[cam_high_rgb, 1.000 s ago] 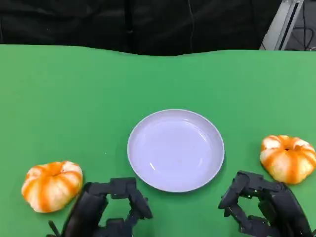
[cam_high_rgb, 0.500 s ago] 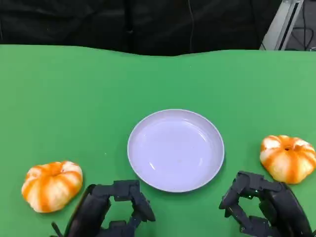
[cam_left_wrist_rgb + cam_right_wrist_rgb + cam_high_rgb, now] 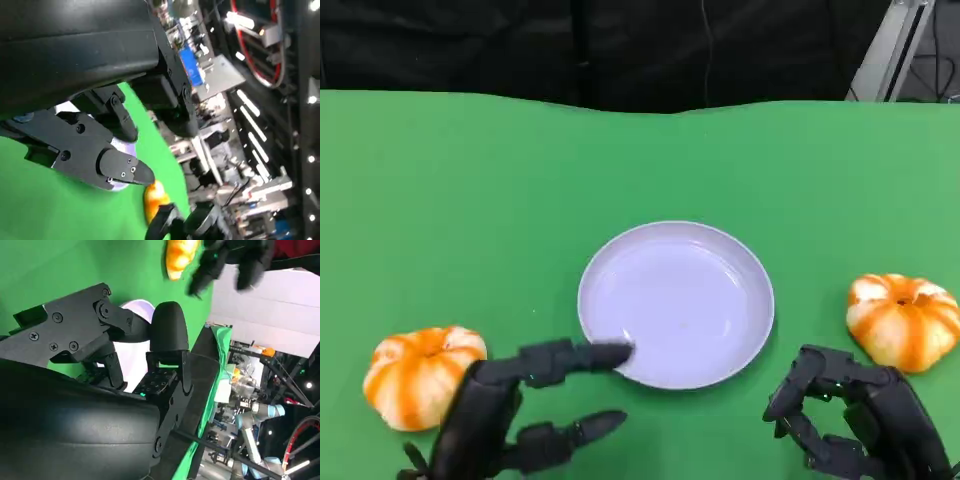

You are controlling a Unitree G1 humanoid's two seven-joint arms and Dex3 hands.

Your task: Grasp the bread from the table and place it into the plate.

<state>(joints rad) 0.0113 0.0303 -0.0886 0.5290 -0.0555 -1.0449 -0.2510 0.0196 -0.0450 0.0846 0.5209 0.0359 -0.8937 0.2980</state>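
Note:
Two orange-and-white pumpkin-shaped breads lie on the green table: one at the near left (image 3: 423, 375), one at the near right (image 3: 904, 320). The pale lavender plate (image 3: 675, 300) sits between them with nothing in it. My left hand (image 3: 510, 412) is just right of the left bread, holding nothing, its fingers stretched out and apart; one fingertip (image 3: 610, 353) reaches the plate's near-left rim. My right hand (image 3: 848, 420) hovers left of and nearer than the right bread, fingers curled in on nothing. The left wrist view catches the right bread (image 3: 155, 197) past my left hand's fingers (image 3: 100, 155).
The green cloth (image 3: 470, 200) runs back to a dark curtain behind the table. A metal frame (image 3: 885, 50) stands at the far right corner. In the right wrist view the left bread (image 3: 181, 255) and my left hand (image 3: 235, 260) show beyond the plate (image 3: 136, 307).
My left hand has uncurled: its fingers now stretch out and apart toward the plate's rim, and the hand sits slightly further left. The right hand, breads and plate have not moved.

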